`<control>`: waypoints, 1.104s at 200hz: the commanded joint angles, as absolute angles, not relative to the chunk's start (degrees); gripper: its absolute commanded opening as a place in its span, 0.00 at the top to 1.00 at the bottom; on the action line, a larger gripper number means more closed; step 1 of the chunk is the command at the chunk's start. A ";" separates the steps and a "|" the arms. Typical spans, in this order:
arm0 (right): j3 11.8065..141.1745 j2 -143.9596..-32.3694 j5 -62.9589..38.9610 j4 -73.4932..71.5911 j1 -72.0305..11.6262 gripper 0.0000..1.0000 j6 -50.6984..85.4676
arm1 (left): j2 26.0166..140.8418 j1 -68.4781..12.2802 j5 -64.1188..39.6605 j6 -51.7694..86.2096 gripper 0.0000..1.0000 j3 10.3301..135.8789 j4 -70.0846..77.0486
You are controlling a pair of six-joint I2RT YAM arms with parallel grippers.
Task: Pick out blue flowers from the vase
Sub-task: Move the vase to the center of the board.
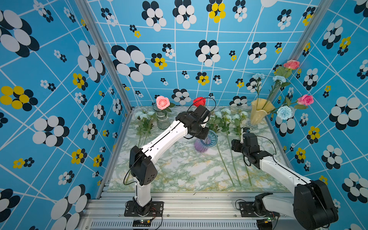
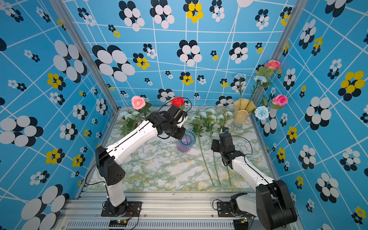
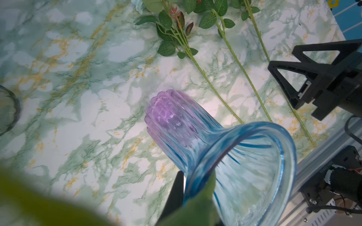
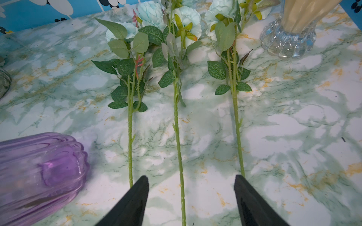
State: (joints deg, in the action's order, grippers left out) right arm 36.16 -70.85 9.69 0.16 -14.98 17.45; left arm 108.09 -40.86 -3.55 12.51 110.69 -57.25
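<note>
Marbled green-white surface (image 1: 179,169), open room along the front edge. Several blue flowers (image 4: 188,23) lie flat, stems parallel; more stand in the fluted yellow vase (image 1: 258,111), far right corner. Over the stems the right hand (image 4: 191,179) is spread, empty. At the ribbed glass vase (image 3: 195,137) rim, the left hand (image 1: 201,133): nearly closed.

High front overviews; close wrist views sharing tabletop (image 4: 293,137)

Nothing legible (print on arm base (image 3: 321,173) blurred).
</note>
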 commanded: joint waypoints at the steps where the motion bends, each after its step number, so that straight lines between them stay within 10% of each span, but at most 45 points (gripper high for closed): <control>1: 37.42 -70.87 9.93 0.37 -15.47 0.28 18.13 | 110.23 -37.76 -1.66 10.26 0.95 112.97 -58.54; 147: 38.14 -71.81 9.76 0.70 -15.47 0.28 18.11 | 136.07 -15.58 -22.26 12.19 1.00 150.28 -69.40; 221: 38.60 -72.51 9.69 1.05 -15.47 0.28 18.03 | 133.86 -14.97 -23.46 11.30 1.00 149.28 -71.07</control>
